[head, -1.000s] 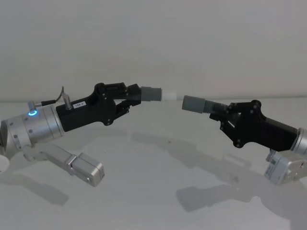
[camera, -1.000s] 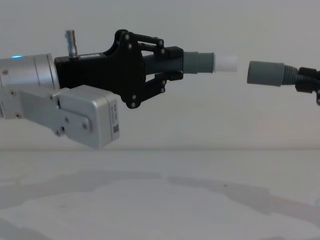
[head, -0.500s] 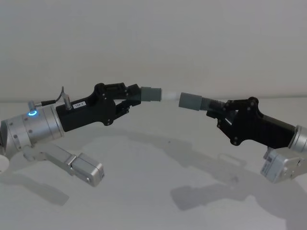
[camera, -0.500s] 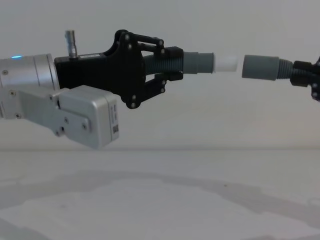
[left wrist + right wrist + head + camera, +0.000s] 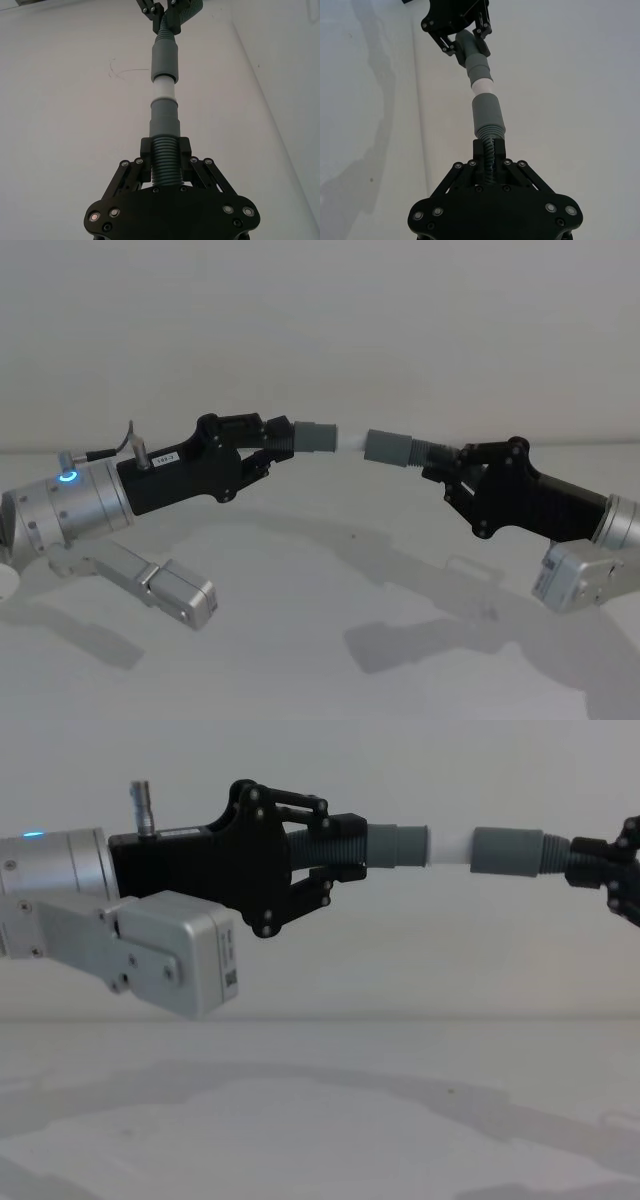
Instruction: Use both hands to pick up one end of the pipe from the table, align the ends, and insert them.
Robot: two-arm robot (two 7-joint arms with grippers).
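Both pipe pieces are held in the air above the white table (image 5: 300, 650). My left gripper (image 5: 275, 445) is shut on the ribbed middle of the left pipe piece (image 5: 398, 845), whose white plug tip (image 5: 450, 847) points right. My right gripper (image 5: 440, 465) is shut on the ribbed part of the other pipe piece, its grey socket cuff (image 5: 507, 851) pointing left. The plug tip meets the socket mouth, and most of the white still shows. In the left wrist view the cuff (image 5: 164, 117), tip (image 5: 163, 90) and socket (image 5: 164, 57) lie nearly in one line.
A silver box-shaped housing (image 5: 170, 960) hangs under my left wrist, and a similar one (image 5: 575, 580) under my right wrist. The arms' shadows fall on the table below. A plain pale wall (image 5: 320, 320) stands behind.
My right gripper has moved left with its pipe piece, closing the gap until the socket cuff reaches the white tip. The left gripper has stayed still.
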